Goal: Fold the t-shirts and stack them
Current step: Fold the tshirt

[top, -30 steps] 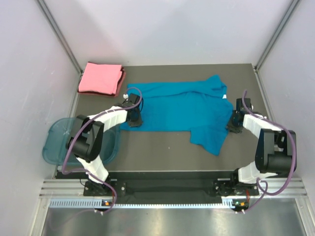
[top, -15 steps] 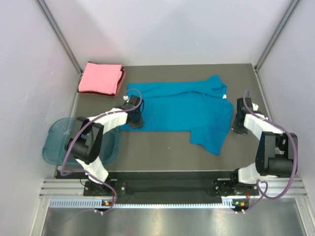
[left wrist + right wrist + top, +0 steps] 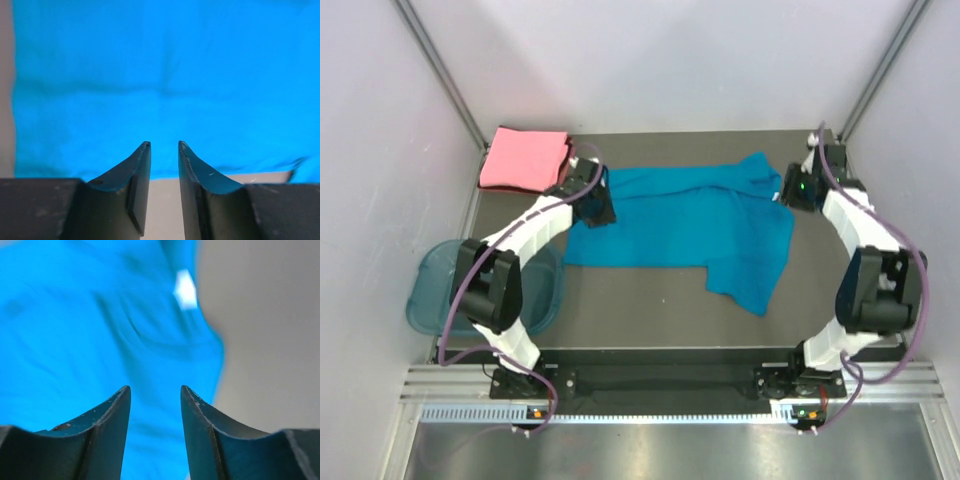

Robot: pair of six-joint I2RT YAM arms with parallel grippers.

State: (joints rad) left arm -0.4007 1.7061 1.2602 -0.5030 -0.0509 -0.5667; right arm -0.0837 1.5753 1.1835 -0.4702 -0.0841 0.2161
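the teal-blue t-shirt (image 3: 690, 225) lies half-folded mid-table (image 3: 640, 300); the salmon-pink t-shirt (image 3: 525, 160) sits folded in the far left corner, probably the stack's base. left gripper (image 3: 164, 145) and right gripper (image 3: 155, 388) hover over the teal shirt's far ends, jaws parted and empty, seemingly lining up a matched pinch.

The teal shirt (image 3: 690, 225) lies flat across the middle of the table (image 3: 650, 300), seemingly folded lengthwise, with one flap reaching toward the near edge on the right. A small white label (image 3: 185, 288) shows at its right end. The pink shirt (image 3: 525, 160) sits folded in the far left corner.
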